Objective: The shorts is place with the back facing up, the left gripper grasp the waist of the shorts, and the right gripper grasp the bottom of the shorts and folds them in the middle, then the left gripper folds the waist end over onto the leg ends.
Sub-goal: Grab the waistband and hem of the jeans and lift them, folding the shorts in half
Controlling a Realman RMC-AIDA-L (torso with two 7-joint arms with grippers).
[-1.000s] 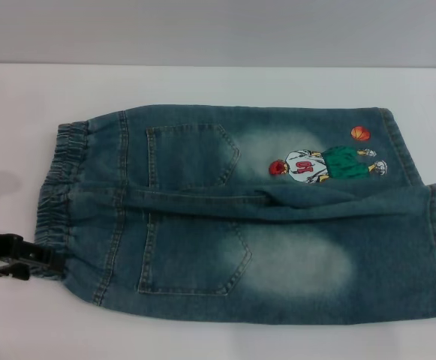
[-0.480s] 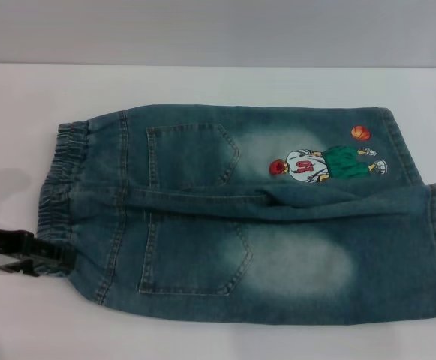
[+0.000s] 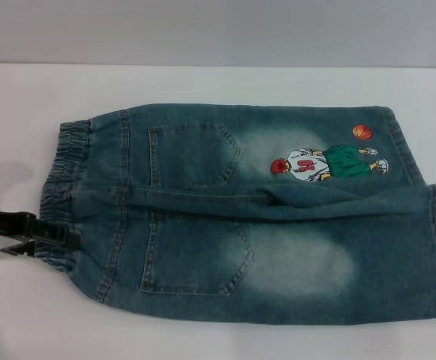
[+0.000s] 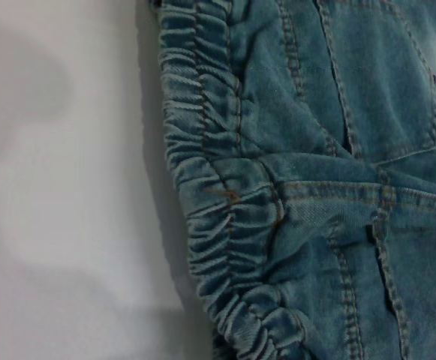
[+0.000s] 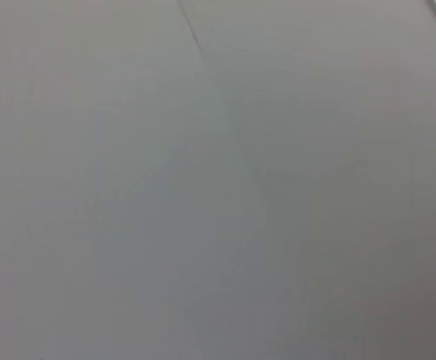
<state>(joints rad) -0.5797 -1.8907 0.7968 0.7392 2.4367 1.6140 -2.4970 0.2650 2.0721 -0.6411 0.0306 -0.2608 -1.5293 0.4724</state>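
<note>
At the head view's left edge, my black left claw [image 3: 52, 241] meets the ruffled elastic waistband [image 3: 61, 184]; I cannot tell its grip. The faded blue denim shorts [image 3: 263, 217] fill mid-frame. My left wrist view shows waistband ridges [image 4: 210, 202], pockets and the white surface.

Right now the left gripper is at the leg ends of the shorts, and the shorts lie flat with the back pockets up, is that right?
Not quite. The left gripper is at the waist of the shorts, the ruffled elastic end, not the leg ends; the head view shows it. The shorts do lie flat with the back pockets up.
</note>
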